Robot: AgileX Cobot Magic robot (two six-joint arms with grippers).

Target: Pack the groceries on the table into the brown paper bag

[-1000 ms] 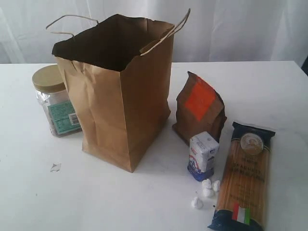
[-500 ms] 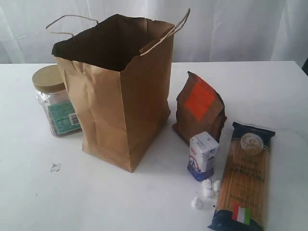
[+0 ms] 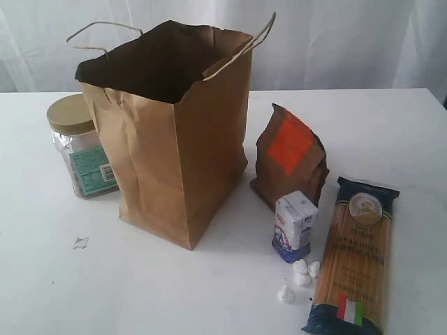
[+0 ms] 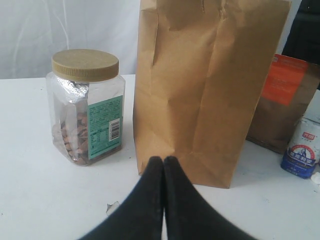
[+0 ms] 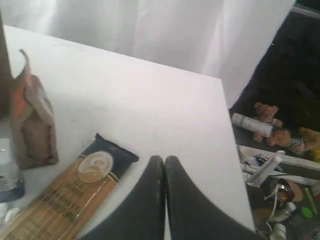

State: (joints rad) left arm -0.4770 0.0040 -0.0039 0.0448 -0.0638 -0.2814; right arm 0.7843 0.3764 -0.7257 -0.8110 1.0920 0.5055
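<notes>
Nothing on the table has shifted; left gripper and right gripper sit pressed shut, empty, with tan-lidded jar, brown pouch and spaghetti pack flanking the upright brown paper bag, which a nudge might topple.

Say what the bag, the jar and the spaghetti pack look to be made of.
Bag: matte brown kraft paper, creased. Jar: clear, probably plastic, contents visible; tan ribbed lid, likely plastic. Spaghetti pack: seemingly glossy clear film, strands showing.
</notes>
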